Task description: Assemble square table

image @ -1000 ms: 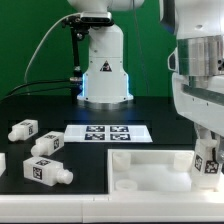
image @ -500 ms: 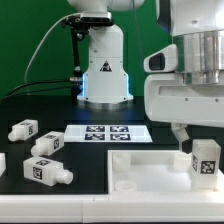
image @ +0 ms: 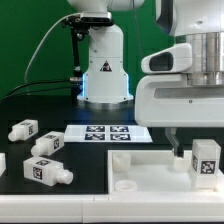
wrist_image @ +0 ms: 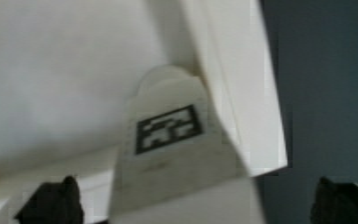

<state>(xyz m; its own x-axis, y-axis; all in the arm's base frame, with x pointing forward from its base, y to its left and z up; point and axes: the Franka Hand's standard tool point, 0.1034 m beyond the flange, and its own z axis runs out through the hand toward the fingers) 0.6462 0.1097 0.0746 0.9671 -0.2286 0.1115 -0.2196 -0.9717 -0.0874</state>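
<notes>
- The claw [wrist_image: 197, 205] hangs low over the end of the white square slab [image: 140, 172] that lies toward the exterior view's right. Its two fingertips [wrist_image: 51, 200] are spread wide apart and grip nothing.
- Between the fingertips stands a chunky white leg [image: 205, 161], upright, with its black-and-white tag facing the exterior camera. In the wrist view there is a gap on each side of it, so neither fingertip touches it.
- In the wrist view this leg sits inside the slab, tight against the raised rim [wrist_image: 229, 90].
- The slab lies flat on the dark table [image: 70, 200], just in front of the marker board [image: 108, 133].
- Three more legs lie on their sides on the table toward the exterior view's left, well apart from the slab. These are the back leg [image: 22, 129], the middle leg [image: 48, 144] and the front leg [image: 46, 171].
</notes>
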